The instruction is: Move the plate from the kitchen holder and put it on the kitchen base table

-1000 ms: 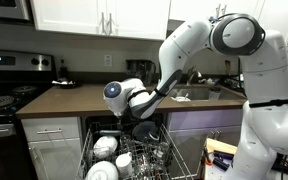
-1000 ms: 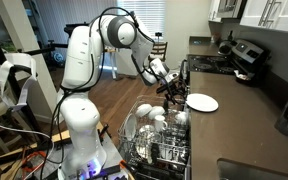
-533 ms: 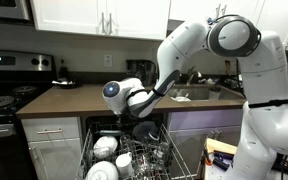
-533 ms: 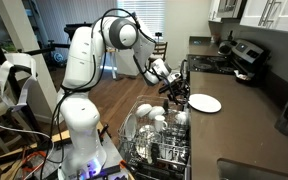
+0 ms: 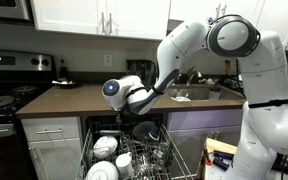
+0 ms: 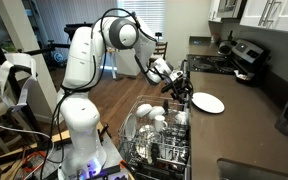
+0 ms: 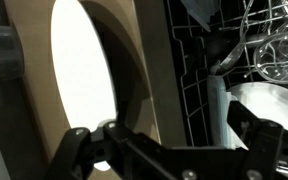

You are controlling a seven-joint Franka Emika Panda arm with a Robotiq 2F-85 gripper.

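A white plate point(image 6: 208, 103) lies flat on the brown countertop point(image 6: 246, 130) just past its front edge. It shows large in the wrist view point(image 7: 82, 85). My gripper point(image 6: 183, 94) hangs at the counter edge beside the plate, above the grey wire rack point(image 6: 160, 142). In the wrist view my jaws point(image 7: 174, 142) are spread wide. One finger overlaps the plate's rim and the other is over the rack point(image 7: 199, 70). In an exterior view my wrist point(image 5: 134, 98) hides the plate, with the counter point(image 5: 74, 100) behind and the rack point(image 5: 134, 160) below.
The rack holds white bowls point(image 5: 104, 147), cups and glasses point(image 7: 269, 45). A black stove point(image 5: 4, 85) stands beside the counter. A sink point(image 5: 189, 93) lies behind my arm. Small dark items point(image 5: 61, 80) sit at the back of the counter.
The plate and my gripper have slid together a little farther along the countertop. The jaws look unchanged.
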